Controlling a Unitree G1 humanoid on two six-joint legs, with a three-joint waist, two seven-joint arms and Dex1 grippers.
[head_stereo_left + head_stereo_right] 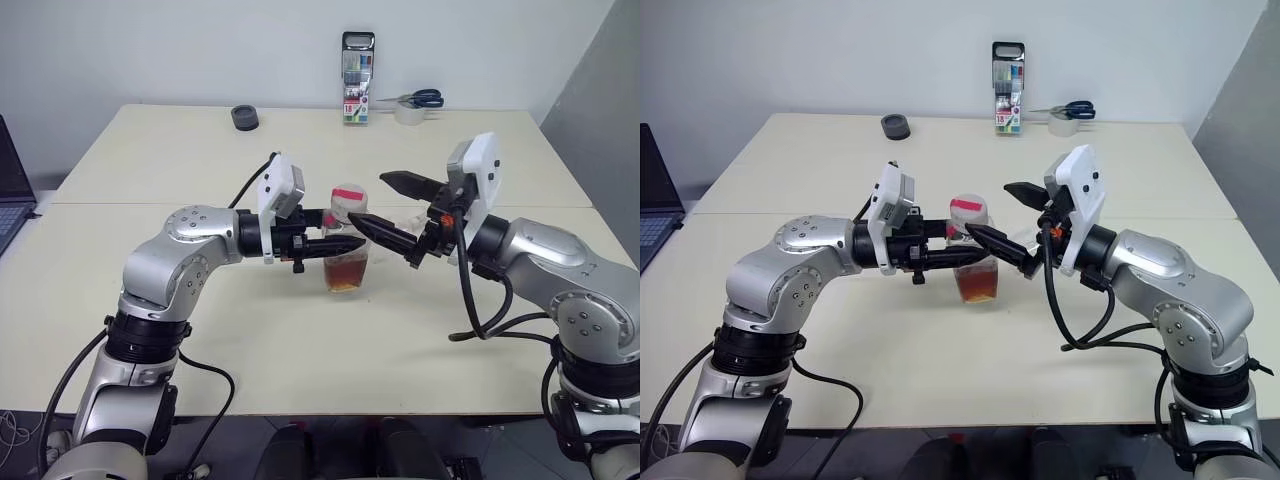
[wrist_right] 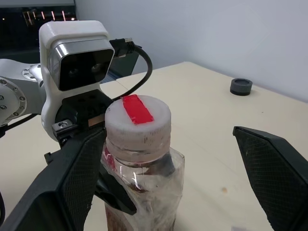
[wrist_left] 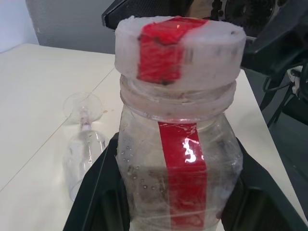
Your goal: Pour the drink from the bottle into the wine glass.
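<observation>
While the small clear squarish plastic bottle (image 1: 347, 243) stands upright near the middle of the pale cream table (image 1: 300, 340), the left gripper (image 1: 345, 243) reaches in from the robot's left and clamps its two black fingers (image 3: 98, 192) tight around the bottle's body, one on each side. The bottle carries a vertical red label strip (image 3: 185, 178) and its red-topped clear cap (image 2: 137, 114) is on. The translucent reddish-brown drink (image 1: 347, 272) fills the lower part of the bottle.

The right gripper (image 1: 392, 206) comes in from the robot's right at the height of the cap, its jaws spread wide and holding nothing. In the right wrist view its two black fingers (image 2: 274, 178) stand either side of the cap and apart from it; in the head views the lower finger passes just beside the bottle's neck, though whether it touches cannot be told.

The clear stemmed wine glass (image 3: 84, 139) lies on its side on the table beyond the bottle, seen in the left wrist view with its round foot towards the camera's far side; it looks empty.

Along the far edge of the table rest a small dark round lid-like object (image 1: 245, 118), an upright pack of coloured markers (image 1: 357, 78), a pair of blue-handled scissors (image 1: 420, 98) and a roll of tape (image 1: 408, 114). A laptop edge (image 1: 12, 190) shows at the robot's far left.
</observation>
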